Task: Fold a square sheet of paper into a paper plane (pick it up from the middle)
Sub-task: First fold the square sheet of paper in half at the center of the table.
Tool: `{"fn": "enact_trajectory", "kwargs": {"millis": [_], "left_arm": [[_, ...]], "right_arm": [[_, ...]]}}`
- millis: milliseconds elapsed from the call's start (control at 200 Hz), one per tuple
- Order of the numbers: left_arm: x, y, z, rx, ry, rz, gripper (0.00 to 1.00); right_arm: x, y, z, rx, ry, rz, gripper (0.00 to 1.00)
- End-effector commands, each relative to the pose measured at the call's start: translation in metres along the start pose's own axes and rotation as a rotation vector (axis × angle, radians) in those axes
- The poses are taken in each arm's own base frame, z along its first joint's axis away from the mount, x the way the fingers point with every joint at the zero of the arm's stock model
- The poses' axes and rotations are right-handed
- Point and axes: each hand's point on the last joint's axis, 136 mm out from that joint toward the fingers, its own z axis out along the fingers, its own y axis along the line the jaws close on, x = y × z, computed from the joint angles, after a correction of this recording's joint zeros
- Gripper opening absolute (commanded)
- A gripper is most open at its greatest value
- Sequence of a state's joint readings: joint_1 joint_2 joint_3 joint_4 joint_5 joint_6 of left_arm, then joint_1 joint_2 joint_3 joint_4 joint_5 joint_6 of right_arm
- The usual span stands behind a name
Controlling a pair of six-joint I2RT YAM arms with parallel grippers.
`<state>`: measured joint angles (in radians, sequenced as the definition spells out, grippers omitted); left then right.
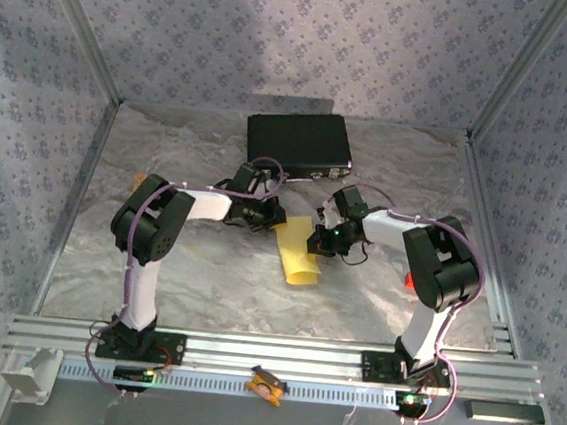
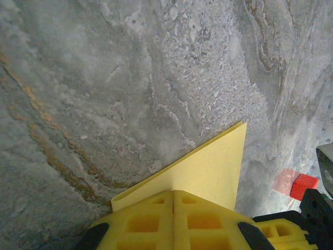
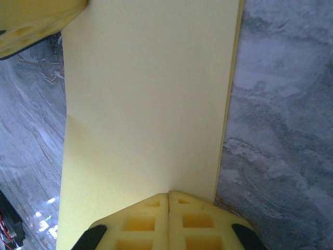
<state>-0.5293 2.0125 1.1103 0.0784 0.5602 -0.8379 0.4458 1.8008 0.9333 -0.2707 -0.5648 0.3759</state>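
Left gripper (image 1: 264, 211): jaws clamped on the upper end of the square sheet of paper (image 1: 298, 252), centre of the top view.
Right gripper (image 1: 321, 238): clenched on the sheet's right edge.
Sheet: yellow, looks like a narrow doubled strip, below the black case (image 1: 300, 144).
Progress, judged: one lengthwise fold at most. No pointed nose or wings yet, so most folding remains.

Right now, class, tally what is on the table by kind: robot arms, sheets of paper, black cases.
robot arms: 2 (left arm, right arm)
square sheet of paper: 1
black case: 1
Total: 4
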Motion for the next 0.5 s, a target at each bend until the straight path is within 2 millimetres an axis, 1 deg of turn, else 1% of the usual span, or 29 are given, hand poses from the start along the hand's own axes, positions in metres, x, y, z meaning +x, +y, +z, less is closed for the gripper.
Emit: {"fn": "enact_trajectory", "kwargs": {"millis": [0,210,295,390,500], "left_arm": [[-0.018,0.019,-0.004,-0.081,-0.051,-0.015,0.06],[-0.032,0.024,-0.01,-0.117,-0.094,-0.018,0.06],[-0.034,0.019,-0.011,-0.117,-0.092,-0.015,0.05],[-0.037,0.016,-0.018,-0.132,-0.112,-0.012,0.05],[-0.038,0.002,-0.03,-0.126,-0.145,0.008,0.06]], "right_arm": [[0.036,-0.049,0.014,0.193,0.111,0.078,0.0],[0.037,-0.048,0.014,0.189,0.114,0.077,0.0],[0.036,-0.048,0.014,0.188,0.113,0.081,0.0],[0.037,-0.049,0.014,0.188,0.115,0.082,0.0],[0.037,-0.048,0.014,0.185,0.113,0.079,0.0]]}}
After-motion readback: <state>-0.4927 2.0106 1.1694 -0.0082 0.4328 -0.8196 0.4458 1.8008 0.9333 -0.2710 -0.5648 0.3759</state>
